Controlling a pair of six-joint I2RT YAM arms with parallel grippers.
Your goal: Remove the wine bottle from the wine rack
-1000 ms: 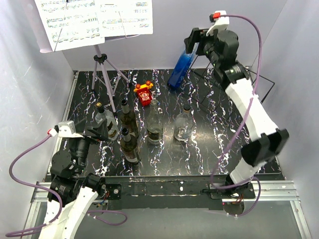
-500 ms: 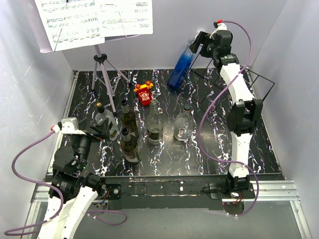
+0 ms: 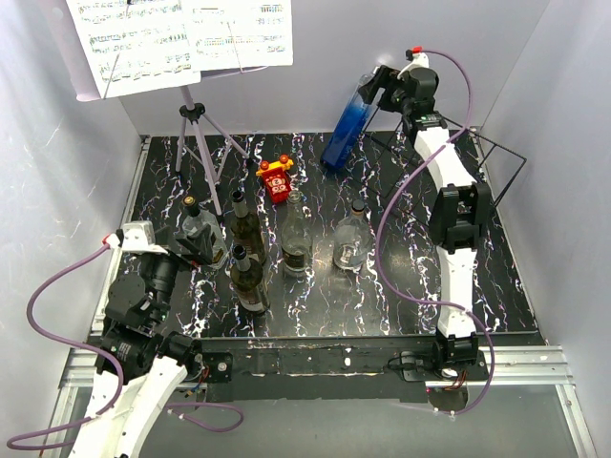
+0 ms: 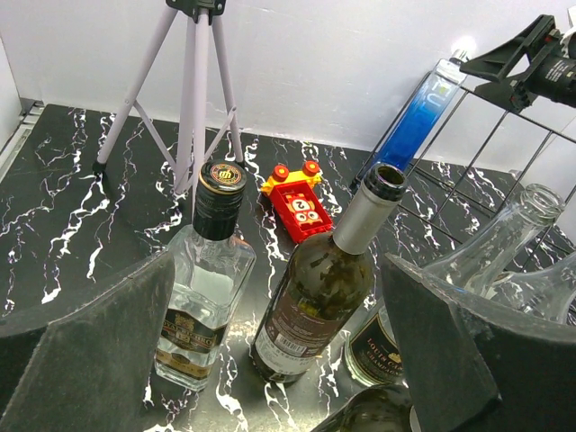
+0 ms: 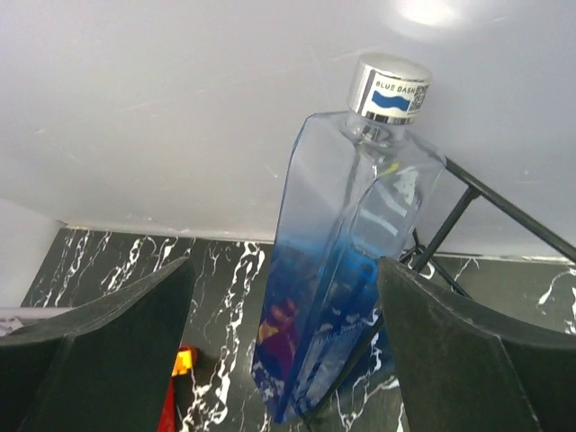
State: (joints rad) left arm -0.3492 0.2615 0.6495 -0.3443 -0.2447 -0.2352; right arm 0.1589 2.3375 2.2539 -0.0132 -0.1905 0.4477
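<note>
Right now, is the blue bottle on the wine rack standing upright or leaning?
Leaning. The blue bottle slants against the wine rack, its silver cap higher than its base and offset to one side.

We see a robotics lab test cell: plain white panels (image 3: 57,172) wall in a black marble-patterned table (image 3: 382,286). Two arms (image 3: 456,248) are bolted to an aluminium rail (image 3: 535,367), trailing purple cables (image 3: 378,262). Unrelated props share it: bottles (image 3: 294,239), a music stand (image 3: 196,143), a wine rack (image 5: 513,211) and a red toy (image 3: 276,179).
</note>
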